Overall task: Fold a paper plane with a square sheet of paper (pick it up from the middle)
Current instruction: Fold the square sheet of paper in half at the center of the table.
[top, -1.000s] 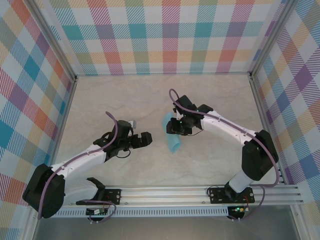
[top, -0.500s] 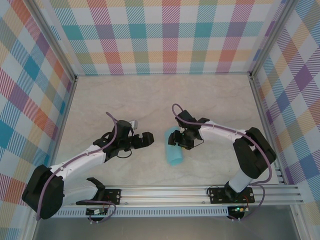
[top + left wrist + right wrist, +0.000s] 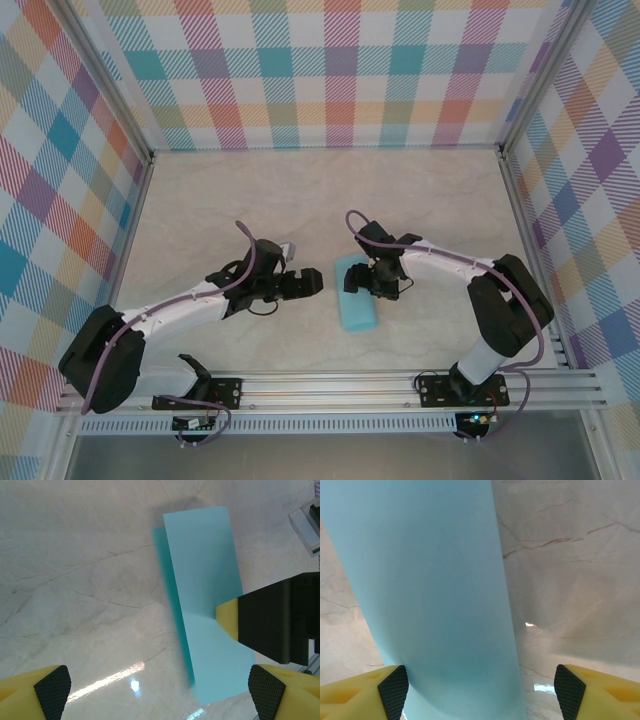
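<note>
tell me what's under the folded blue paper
The marble-look table; the paper rests on it. A darker strip along one long edge may be a lower layer. Anything else beneath is covered.

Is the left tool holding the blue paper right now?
No, the left tool stands wide open, and the paper lies on the table ahead of it.

**Sheet** (image 3: 357, 306): plain light blue, unmarked, with darker teal along its shaded fold edge in the left wrist view.
**Counter** (image 3: 250, 200): cream marble with fine brown veins.
**Walls** (image 3: 340, 70): pastel plaid of teal, pink, orange, yellow and purple on white.
**Arms** (image 3: 170, 315): white shells, black joints, purple cables (image 3: 243, 232).
**Tool fingers** (image 3: 22, 695): yellow, with black cross-hatched pads (image 3: 52, 687).
**Rail** (image 3: 340, 385): silver.
</note>
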Tool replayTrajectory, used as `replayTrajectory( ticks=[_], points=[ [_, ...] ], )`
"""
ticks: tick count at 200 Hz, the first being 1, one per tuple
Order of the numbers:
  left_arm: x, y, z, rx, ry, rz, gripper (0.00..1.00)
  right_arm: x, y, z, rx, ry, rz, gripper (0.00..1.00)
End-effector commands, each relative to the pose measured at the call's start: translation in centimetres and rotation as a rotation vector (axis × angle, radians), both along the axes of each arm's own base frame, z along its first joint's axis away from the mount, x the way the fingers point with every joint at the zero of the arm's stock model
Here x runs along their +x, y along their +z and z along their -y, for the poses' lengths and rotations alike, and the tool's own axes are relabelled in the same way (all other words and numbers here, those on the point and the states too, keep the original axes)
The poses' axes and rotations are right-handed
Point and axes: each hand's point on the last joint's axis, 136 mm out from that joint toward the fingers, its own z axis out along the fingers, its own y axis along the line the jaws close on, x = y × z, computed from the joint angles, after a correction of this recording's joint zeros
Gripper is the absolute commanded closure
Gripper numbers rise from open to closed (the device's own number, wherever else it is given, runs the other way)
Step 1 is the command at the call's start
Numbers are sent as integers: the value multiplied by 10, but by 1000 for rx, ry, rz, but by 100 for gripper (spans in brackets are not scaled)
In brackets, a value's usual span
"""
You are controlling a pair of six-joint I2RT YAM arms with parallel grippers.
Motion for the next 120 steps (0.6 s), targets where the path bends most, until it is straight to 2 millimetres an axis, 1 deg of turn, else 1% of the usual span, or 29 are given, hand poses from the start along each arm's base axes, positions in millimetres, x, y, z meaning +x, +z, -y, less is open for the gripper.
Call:
replayTrajectory(
  ticks=[1, 22, 45, 64, 88, 120],
  points=[
    [4, 12, 17, -37, -17, 22, 7, 4, 15, 2, 20, 55, 17, 20],
    [2, 9, 24, -26, -26, 14, 10, 4, 16, 2, 60, 84, 10, 21],
    [4, 5, 29, -23, 5, 0, 13, 5, 15, 2, 69, 106, 6, 22],
    [6, 0, 32, -22, 30, -10, 20, 5, 13, -5, 112, 138, -3, 22],
    [8, -5, 30, -13, 78, -19, 27, 3, 8, -7, 113, 177, -14, 23],
    [10, -6, 27, -6, 108, -15, 29, 2, -2, -5, 87, 206, -38, 24]
  ],
)
